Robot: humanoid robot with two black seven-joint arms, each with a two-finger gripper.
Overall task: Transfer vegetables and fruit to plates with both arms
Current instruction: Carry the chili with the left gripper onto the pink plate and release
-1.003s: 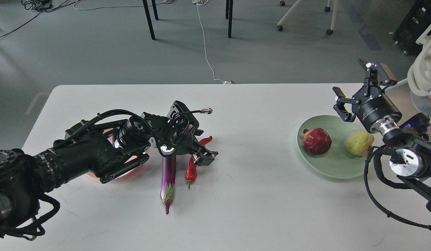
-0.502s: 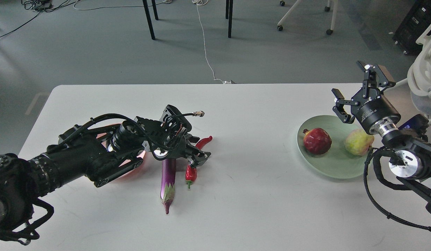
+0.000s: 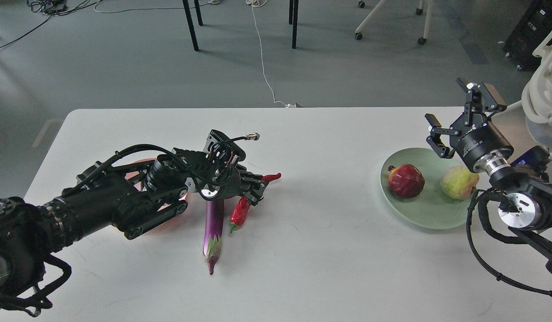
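Eggplant (image 3: 213, 226), long, slim and glossy purple, lies on your matte white table (image 3: 329, 250) with its pale green-purple calyx pointing toward the near edge and its far end tucked under your left wrist. Just to its right sits the curved red chili pepper (image 3: 240, 211), shiny-skinned, its green stem at the near end and its red tip poking out past the black fingers on the far side. Your left gripper (image 3: 254, 190) is low over the pepper's middle, fingers set close either side of it; whether they actually press the skin you cannot tell from this angle. The salmon pink plate (image 3: 144, 163) shows only as slivers behind the left arm's black links and cable loops. Over on the right, the pale mint green plate (image 3: 419, 214), round and shallow, carries the dark red faceted pomegranate (image 3: 406, 180), its small crown pointing left, and the lumpy yellow-green fruit (image 3: 459, 182), the two sitting apart. Your right gripper (image 3: 452, 118) hangs above the plate's far rim, fingers spread wide and holding nothing, with the silver wrist joint below it.
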